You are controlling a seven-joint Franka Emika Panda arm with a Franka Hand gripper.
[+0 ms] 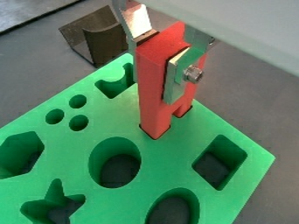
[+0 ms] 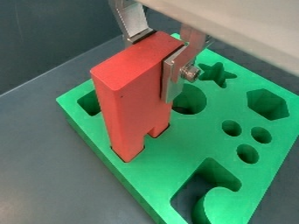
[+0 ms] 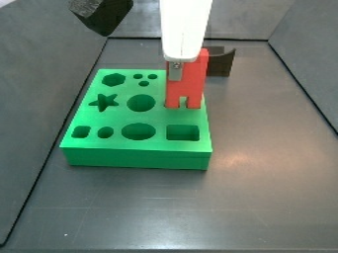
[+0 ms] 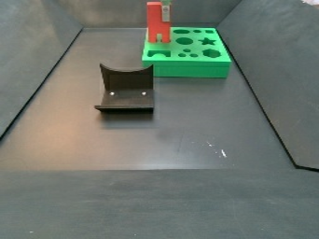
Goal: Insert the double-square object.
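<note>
The double-square object is a tall red block standing upright over the green board. Its two prongs reach down into a hole near the board's edge, seen in both wrist views. The gripper is shut on the block's upper part, one silver finger on each side. In both side views the block rises above the board, with the gripper on top of it.
A dark curved block stands on the dark floor away from the board; it also shows in a wrist view and in a side view. The board has several other shaped holes. Low walls enclose the floor.
</note>
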